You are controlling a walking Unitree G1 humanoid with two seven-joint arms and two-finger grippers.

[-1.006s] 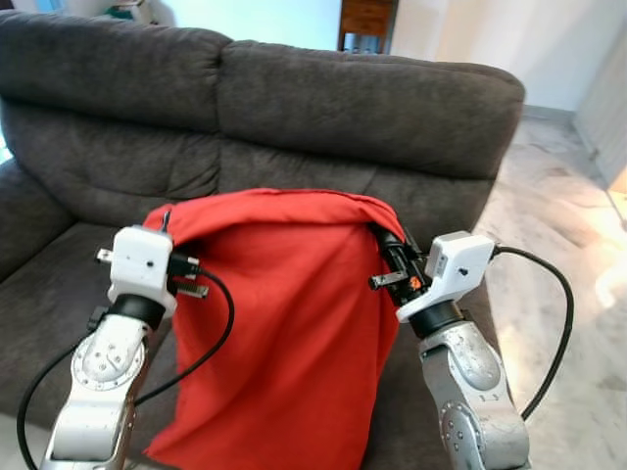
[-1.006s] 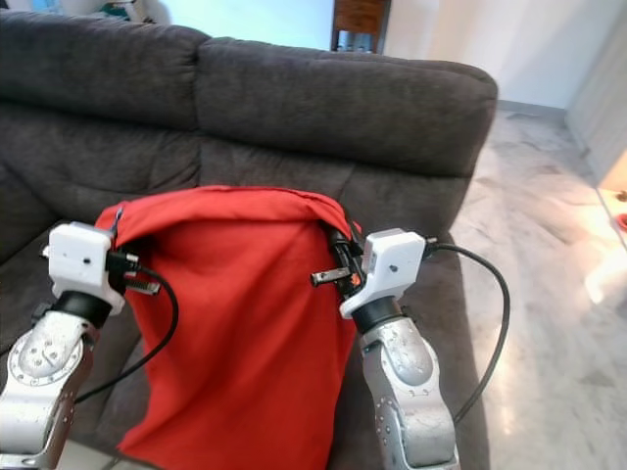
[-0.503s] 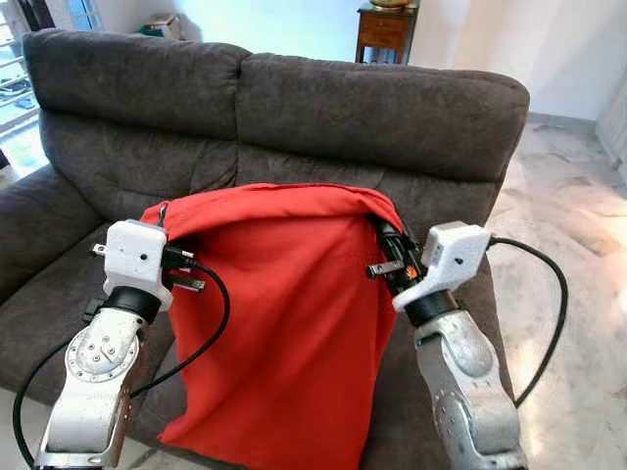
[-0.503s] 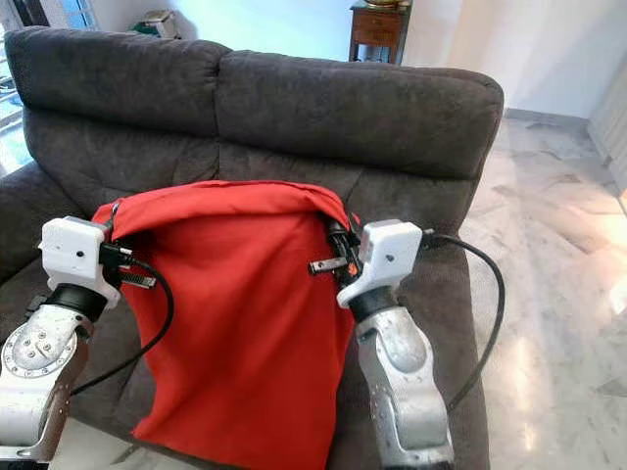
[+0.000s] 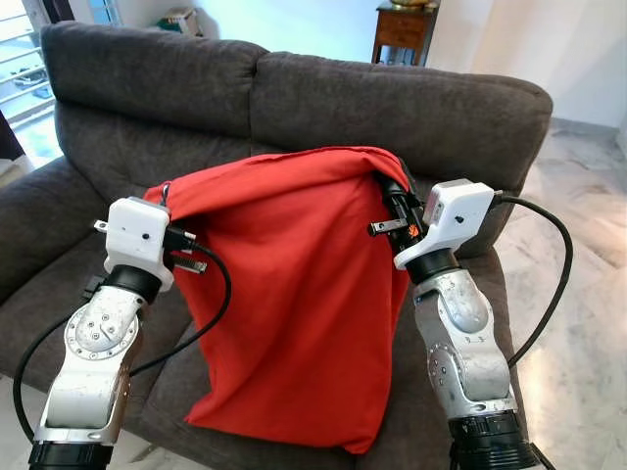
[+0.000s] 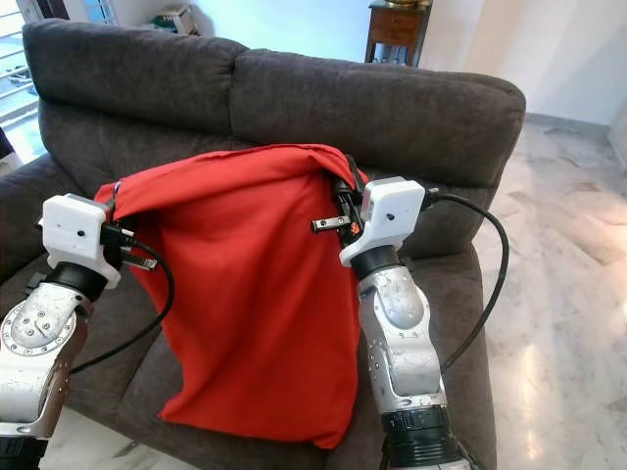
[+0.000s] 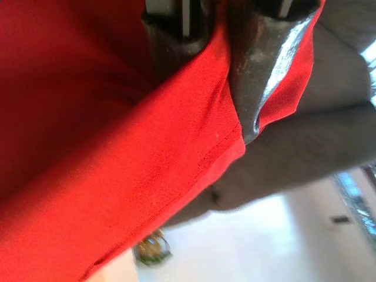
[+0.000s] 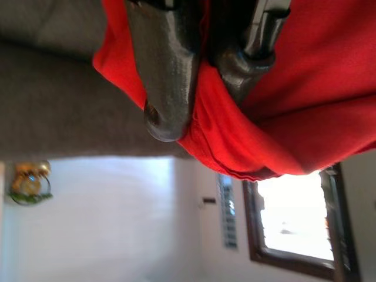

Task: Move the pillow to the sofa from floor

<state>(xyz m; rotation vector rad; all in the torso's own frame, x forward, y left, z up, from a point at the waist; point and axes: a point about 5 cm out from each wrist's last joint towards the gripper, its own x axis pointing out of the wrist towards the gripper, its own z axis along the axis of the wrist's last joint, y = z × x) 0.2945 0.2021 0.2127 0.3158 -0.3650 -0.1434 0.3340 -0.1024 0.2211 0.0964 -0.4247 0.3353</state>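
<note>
In front of the sofa I have the pillow held up between both arms, a red one, hanging as a long limp sheet of cloth. Its top edge runs across at about the height of the sofa's backrest, higher on my right than on my left, and its lower end reaches down to the front edge of the sofa seat, where it looks to rest on the cushion.

The left pincer is clamped on the pillow's upper left corner. In the left wrist view the red fabric passes between its two dark fingers, which squeeze it from either side, with the grey sofa back just beyond them. In the head views that corner sits beside the white wrist housing, in front of the left half of the sofa.

The right pincer grips the pillow's upper right corner in the same way. The right wrist view shows the cloth bunched and pinched between the two fingers, a fold spilling out past the tips. From the head, the right pincer is at the pillow's top right edge, the highest point of the cloth, in front of the sofa's right backrest cushion.

Pale marbled floor shows to the right of the sofa.
</note>
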